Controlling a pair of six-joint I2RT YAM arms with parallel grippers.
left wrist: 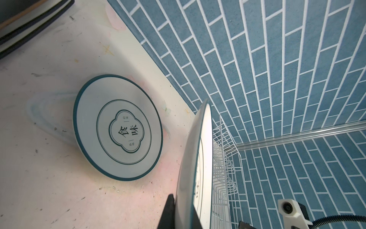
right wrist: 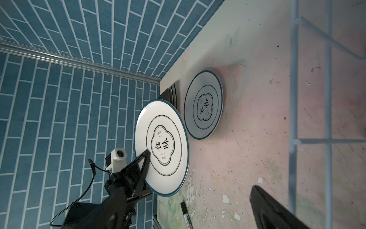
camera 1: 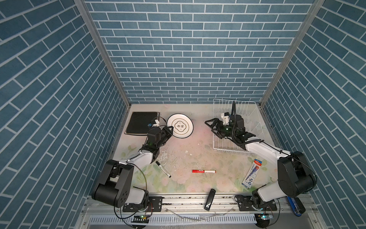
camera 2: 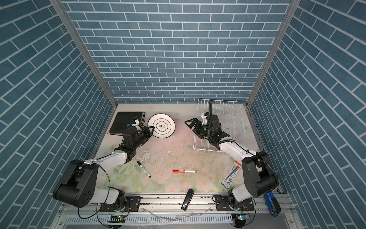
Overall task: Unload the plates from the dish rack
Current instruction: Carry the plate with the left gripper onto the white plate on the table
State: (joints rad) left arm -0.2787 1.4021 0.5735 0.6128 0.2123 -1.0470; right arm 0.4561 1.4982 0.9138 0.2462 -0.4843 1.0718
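While my left arm stretches low toward the far left of the bench [camera 1: 198,150], my left fingers [right wrist: 147,153] pinch the rim of a round plate [right wrist: 164,123] and hold it tilted clear of the surface. It is white with a dark rim and a clover motif. A twin plate [right wrist: 204,104] lies flat on the bench, just beside the black square plate [camera 1: 138,123]. My right arm bends across the dish rack [camera 1: 255,128], with my right fingers [right wrist: 273,212] spread wide and empty.
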